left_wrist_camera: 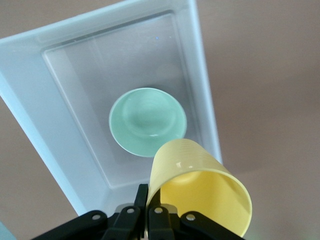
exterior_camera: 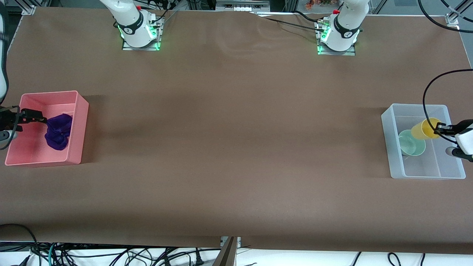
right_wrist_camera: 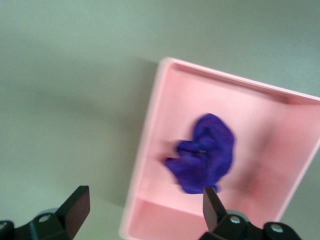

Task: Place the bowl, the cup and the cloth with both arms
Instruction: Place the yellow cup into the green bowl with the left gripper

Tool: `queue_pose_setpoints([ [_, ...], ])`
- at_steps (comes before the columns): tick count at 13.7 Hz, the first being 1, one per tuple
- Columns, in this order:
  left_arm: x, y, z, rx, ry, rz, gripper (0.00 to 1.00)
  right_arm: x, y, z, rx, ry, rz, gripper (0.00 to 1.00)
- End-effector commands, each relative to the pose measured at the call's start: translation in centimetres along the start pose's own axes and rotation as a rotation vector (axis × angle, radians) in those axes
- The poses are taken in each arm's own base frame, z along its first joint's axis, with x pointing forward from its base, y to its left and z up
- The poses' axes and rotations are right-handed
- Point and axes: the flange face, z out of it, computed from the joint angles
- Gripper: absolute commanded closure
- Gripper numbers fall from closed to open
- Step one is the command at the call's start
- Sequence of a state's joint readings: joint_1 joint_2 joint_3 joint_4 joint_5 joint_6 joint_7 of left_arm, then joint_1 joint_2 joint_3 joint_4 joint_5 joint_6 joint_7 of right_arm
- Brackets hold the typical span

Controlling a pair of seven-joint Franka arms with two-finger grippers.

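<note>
2 bins, 1 at each end of the table; both grippers over them.

Left gripper (left_wrist_camera: 147, 212) over the clear bin (exterior_camera: 388, 140), fingers pinched tight on the tilted cup's (left_wrist_camera: 200, 192) rim; bowl (left_wrist_camera: 148, 121) sits inside. Right gripper (right_wrist_camera: 142, 207) over the pink bin (exterior_camera: 79, 127), fingers spread wide, holding nothing; cloth (right_wrist_camera: 204, 154) in that bin.

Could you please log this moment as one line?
left hand: shut on cup, over clear bin | bowl: in bin | right hand: open | cloth: in pink bin
</note>
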State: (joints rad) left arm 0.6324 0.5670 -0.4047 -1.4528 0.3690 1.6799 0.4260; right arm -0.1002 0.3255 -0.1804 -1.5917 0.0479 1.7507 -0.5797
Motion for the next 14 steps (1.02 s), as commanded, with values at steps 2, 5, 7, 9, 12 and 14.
queue_pose_setpoints([
  [2,0.3,-1.4,5.6,0.010,0.037,0.030,1.00,2.1,-11.2,-3.9,-0.014,-0.032,0.173,0.00],
  [5,0.1,-2.4,7.8,0.007,0.027,0.028,1.00,3.4,-16.7,-6.3,-0.029,-0.006,0.204,0.00],
  [7,0.5,-3.0,8.7,0.028,0.037,0.036,1.00,2.8,-17.7,-10.0,-0.032,0.014,0.193,0.00],
  [9,0.7,-3.3,9.0,0.033,0.062,0.034,0.83,1.6,-18.6,-12.1,-0.060,0.043,0.179,0.00],
  [12,0.7,-3.2,7.8,0.044,0.069,0.035,0.00,0.0,-17.9,-14.6,-0.090,0.095,0.198,0.00],
  [14,0.0,-2.6,5.5,0.032,0.045,0.030,0.00,-1.0,-16.9,-15.7,-0.095,0.119,0.220,0.00],
])
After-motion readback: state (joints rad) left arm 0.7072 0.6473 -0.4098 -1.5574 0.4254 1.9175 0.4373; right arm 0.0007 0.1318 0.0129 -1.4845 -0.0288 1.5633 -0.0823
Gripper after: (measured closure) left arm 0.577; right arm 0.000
